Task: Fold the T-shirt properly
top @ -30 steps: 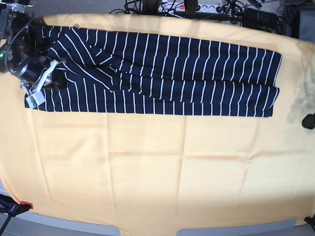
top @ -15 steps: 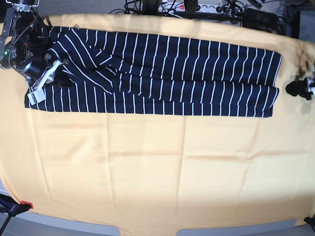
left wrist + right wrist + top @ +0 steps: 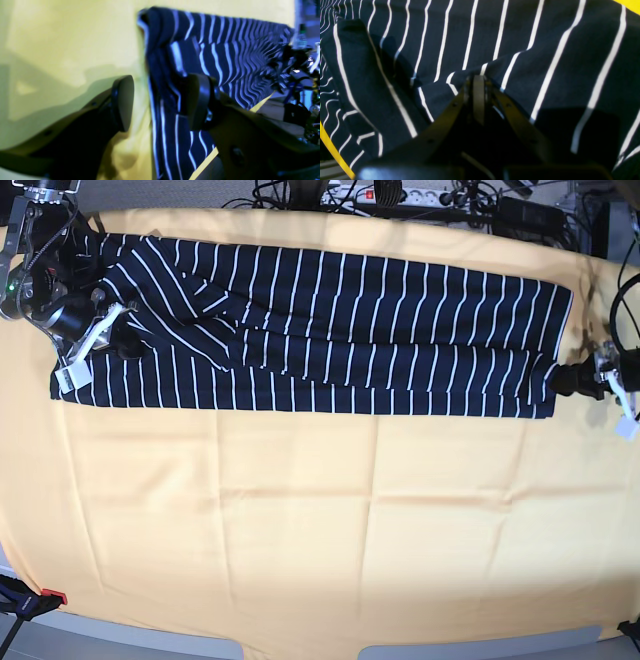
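Observation:
The T-shirt [image 3: 330,330], dark navy with thin white stripes, lies folded into a long band across the far part of the table. At its left end my right gripper [image 3: 122,342] is shut on a pinched fold of the T-shirt [image 3: 520,37], fingertips [image 3: 478,85] pressed together in the cloth. My left gripper [image 3: 563,380] is at the shirt's right end, low over the table. In the left wrist view the left gripper [image 3: 161,102] stands open, one finger [image 3: 123,101] over yellow cloth, the other finger [image 3: 198,98] over the T-shirt [image 3: 225,50], straddling its edge.
A yellow cloth [image 3: 320,520] covers the whole table. Cables and a power strip [image 3: 380,194] lie along the back edge. A red and black clamp [image 3: 40,598] sits at the near left corner.
My left arm has come in from the right edge to the shirt's right end. The right gripper shifted slightly down at the left end and then stayed put.

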